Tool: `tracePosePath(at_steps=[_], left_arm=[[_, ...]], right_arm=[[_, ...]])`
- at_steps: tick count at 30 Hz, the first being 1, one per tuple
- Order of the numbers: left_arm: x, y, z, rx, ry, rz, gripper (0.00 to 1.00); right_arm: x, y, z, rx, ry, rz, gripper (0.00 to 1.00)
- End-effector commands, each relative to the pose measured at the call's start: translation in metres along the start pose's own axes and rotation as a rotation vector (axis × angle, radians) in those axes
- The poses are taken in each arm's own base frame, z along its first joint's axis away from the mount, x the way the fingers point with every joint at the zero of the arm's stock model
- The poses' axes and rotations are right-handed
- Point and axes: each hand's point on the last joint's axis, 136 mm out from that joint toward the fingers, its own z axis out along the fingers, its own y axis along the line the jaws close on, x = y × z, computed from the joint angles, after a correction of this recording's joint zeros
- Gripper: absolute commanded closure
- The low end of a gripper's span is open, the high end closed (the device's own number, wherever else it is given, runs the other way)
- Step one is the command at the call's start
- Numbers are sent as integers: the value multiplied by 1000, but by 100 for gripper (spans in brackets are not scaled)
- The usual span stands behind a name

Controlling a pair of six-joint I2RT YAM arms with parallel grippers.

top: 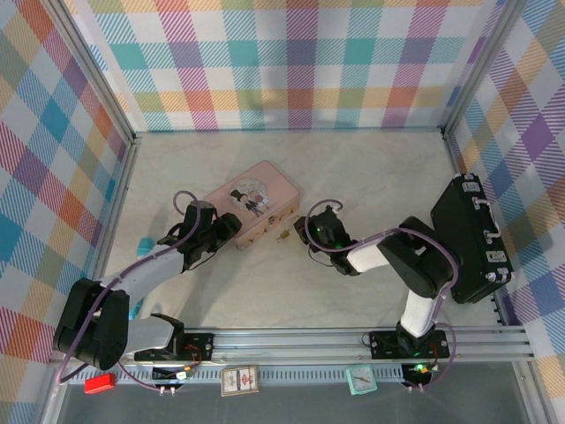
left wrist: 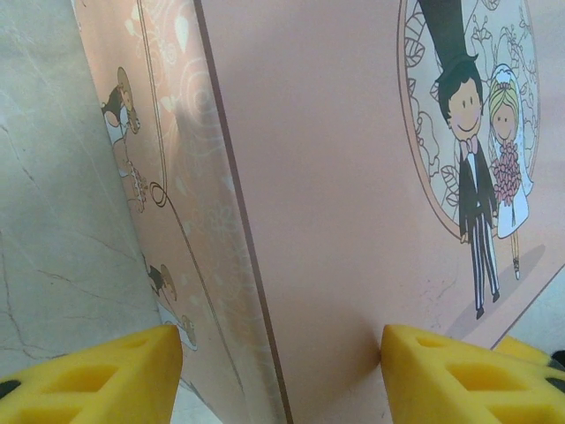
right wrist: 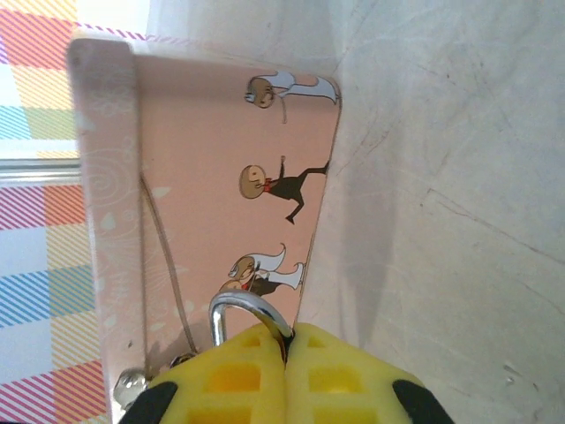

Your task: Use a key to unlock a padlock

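The tiny brass padlock (top: 283,237) hangs from my right gripper, in front of the pink illustrated tin box (top: 252,205). Its silver shackle (right wrist: 243,305) arches up just over my right fingertips, and its body is hidden behind them. My right gripper (right wrist: 287,349) is shut, with the padlock's shackle pinched between the pads. From above, the right gripper (top: 305,231) sits right next to the padlock. My left gripper (left wrist: 282,371) straddles a corner of the box (left wrist: 335,177), one pad on the side wall and one on the lid.
A black case (top: 472,238) stands by the right wall, behind the right arm. Plaid walls close in the marble table (top: 371,177) on three sides. A red item (top: 100,382), a small card (top: 239,380) and a small clock (top: 361,380) lie below the front rail.
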Motion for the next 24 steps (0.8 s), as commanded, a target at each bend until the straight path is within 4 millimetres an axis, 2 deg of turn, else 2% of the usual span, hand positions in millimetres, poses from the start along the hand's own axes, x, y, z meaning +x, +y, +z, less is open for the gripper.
tracePosePath(at_steps=[1, 8, 14, 21, 24], left_arm=[[0, 5, -6, -34, -9, 24, 39], [-9, 0, -17, 2, -62, 68, 38], [-16, 0, -35, 29, -130, 126, 37], [-17, 4, -47, 31, -167, 206, 36], [-21, 17, -51, -41, -188, 214, 35]], right_arm=[[-6, 8, -14, 6, -7, -97, 100], [1, -2, -47, 91, 60, -270, 100], [-1, -11, -88, 190, 101, -447, 100], [1, -18, -133, 288, 184, -604, 100], [4, -25, -149, 342, 240, -658, 100]])
